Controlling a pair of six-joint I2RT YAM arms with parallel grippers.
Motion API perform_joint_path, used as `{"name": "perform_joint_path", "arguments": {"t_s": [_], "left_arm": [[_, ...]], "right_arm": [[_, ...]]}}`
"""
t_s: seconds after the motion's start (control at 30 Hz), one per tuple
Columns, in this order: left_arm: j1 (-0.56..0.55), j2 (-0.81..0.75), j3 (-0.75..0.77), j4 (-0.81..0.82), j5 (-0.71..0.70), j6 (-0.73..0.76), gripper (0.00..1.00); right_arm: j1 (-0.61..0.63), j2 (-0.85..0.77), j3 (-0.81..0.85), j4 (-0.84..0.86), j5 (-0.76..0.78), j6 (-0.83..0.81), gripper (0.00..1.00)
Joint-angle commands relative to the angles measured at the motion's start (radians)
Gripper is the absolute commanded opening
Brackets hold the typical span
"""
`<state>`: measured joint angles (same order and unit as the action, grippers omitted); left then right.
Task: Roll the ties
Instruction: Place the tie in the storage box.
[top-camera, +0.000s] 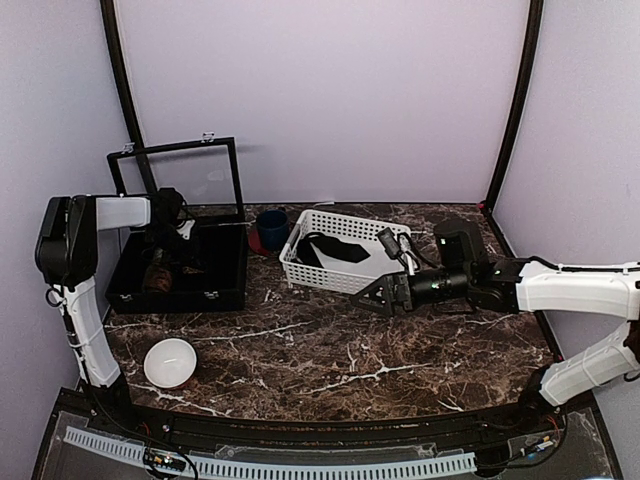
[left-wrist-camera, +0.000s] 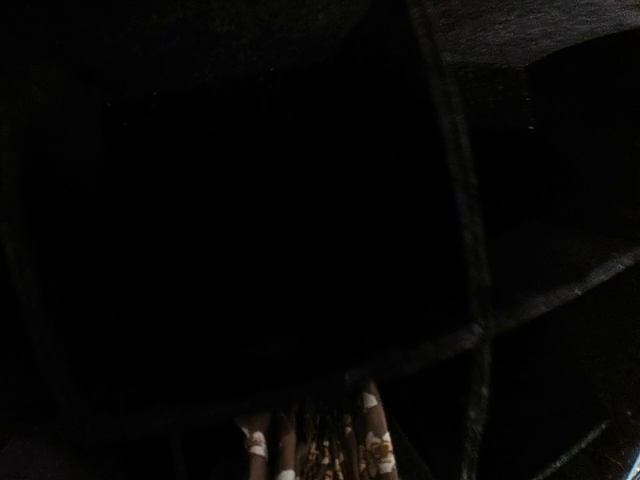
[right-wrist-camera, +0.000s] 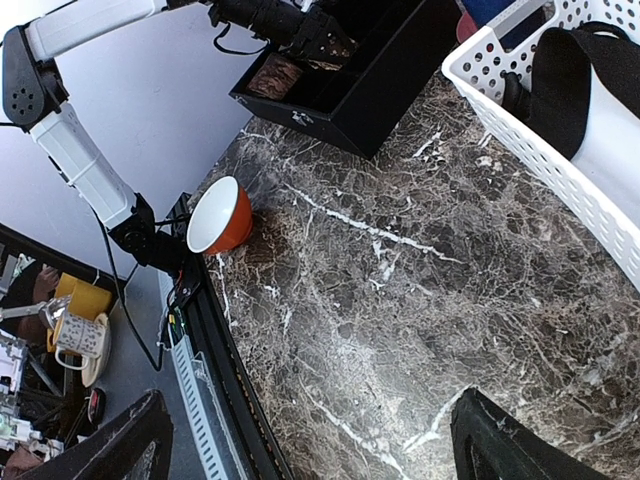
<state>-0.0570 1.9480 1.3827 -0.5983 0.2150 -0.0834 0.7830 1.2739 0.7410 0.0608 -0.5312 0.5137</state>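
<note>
Brown coiled tie (top-camera: 156, 277) is lying in the black box (top-camera: 180, 298) as I am apparently stowing it; whether the left tool (top-camera: 163, 252) is clenched I cannot tell, and the right tool (right-wrist-camera: 312, 400) is hovering released. Next, probably: lifting clear gently.

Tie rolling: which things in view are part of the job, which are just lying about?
Job:
- rolled tie, in the black box
- left gripper, down in that box

Lying about:
- white basket, contents unclear
- blue cup
- bowl, white inside, orange outside
</note>
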Motion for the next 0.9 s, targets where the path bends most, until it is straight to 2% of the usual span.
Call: {"name": "perform_joint_path", "arguments": {"t_s": [0.0,0.13,0.27,0.33,0.47,0.53,0.63,0.7,0.87], "left_arm": [[-0.009,0.022,0.023,0.008,-0.028,-0.014,0.17],[-0.025,0.042,0.024,0.013,-0.046,-0.018,0.32],[-0.037,0.037,0.030,0.000,-0.071,-0.022,0.51],[-0.042,0.021,0.037,-0.009,-0.092,-0.024,0.64],[-0.052,-0.017,0.064,-0.036,-0.120,-0.031,0.69],[-0.057,-0.029,0.085,-0.058,-0.131,-0.030,0.77],[-0.068,-0.042,0.123,-0.092,-0.152,-0.024,0.80],[-0.071,-0.055,0.134,-0.099,-0.159,-0.021,0.88],[-0.076,-0.079,0.159,-0.124,-0.165,-0.015,0.94]], "right_arm": [[-0.008,0.013,0.009,0.046,-0.022,0.003,0.97],[-0.010,0.015,0.012,0.047,-0.024,0.003,0.97],[-0.011,0.004,0.006,0.040,-0.021,0.001,0.97],[-0.010,-0.005,0.003,0.033,-0.016,-0.002,0.97],[-0.011,-0.016,-0.004,0.031,-0.015,-0.001,0.97],[-0.011,-0.015,-0.005,0.033,-0.016,0.000,0.97],[-0.012,-0.015,-0.007,0.039,-0.020,0.003,0.97],[-0.012,-0.017,-0.008,0.041,-0.020,0.005,0.97],[-0.012,-0.019,-0.009,0.042,-0.021,0.005,0.97]]}}
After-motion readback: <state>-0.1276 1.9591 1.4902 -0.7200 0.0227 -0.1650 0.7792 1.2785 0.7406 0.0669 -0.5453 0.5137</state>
